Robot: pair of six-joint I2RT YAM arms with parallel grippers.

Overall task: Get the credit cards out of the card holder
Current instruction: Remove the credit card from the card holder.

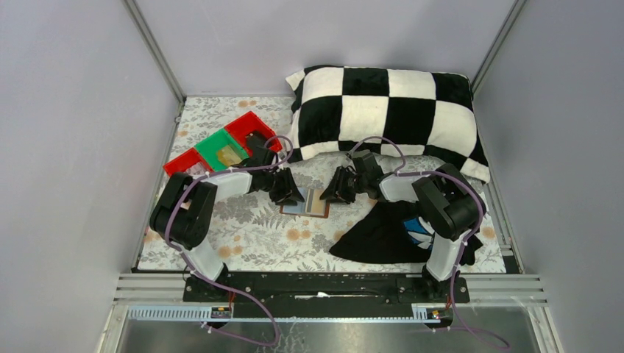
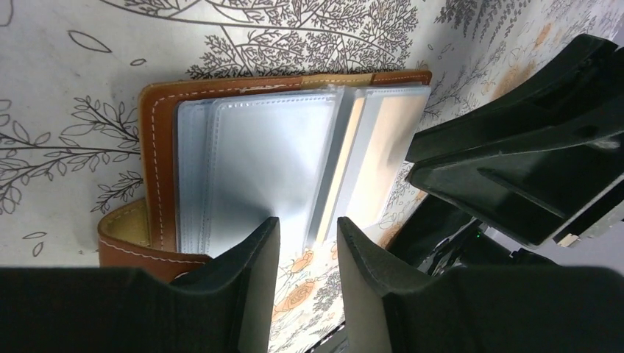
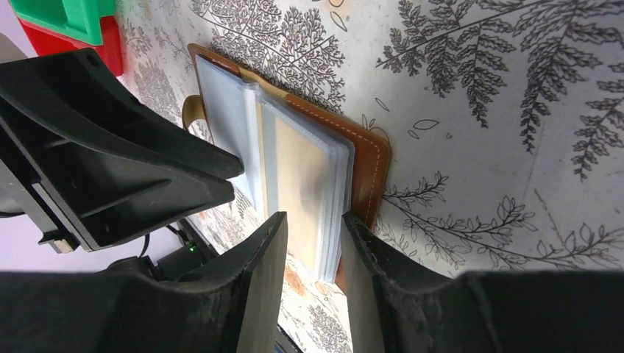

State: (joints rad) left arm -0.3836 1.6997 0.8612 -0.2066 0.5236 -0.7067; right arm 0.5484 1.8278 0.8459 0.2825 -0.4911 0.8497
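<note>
The brown leather card holder (image 1: 305, 202) lies open and flat on the flowered cloth between my two grippers. Its clear sleeves fan out over both halves (image 2: 265, 162). A beige-orange credit card (image 3: 302, 176) sits inside a sleeve on the right half and also shows as a pale orange strip (image 2: 383, 154). My left gripper (image 2: 309, 229) hovers at the near edge of the left sleeves, jaws apart, with the sleeves' edge and cloth between them. My right gripper (image 3: 313, 220) straddles the near end of the right sleeve stack, jaws apart, its outer finger (image 3: 360, 243) over the brown rim.
Red and green trays (image 1: 221, 147) stand at the back left. A black-and-white checkered pillow (image 1: 383, 110) fills the back. A black cloth with blue-white print (image 1: 383, 232) lies by the right arm's base. The two grippers are close together over the holder.
</note>
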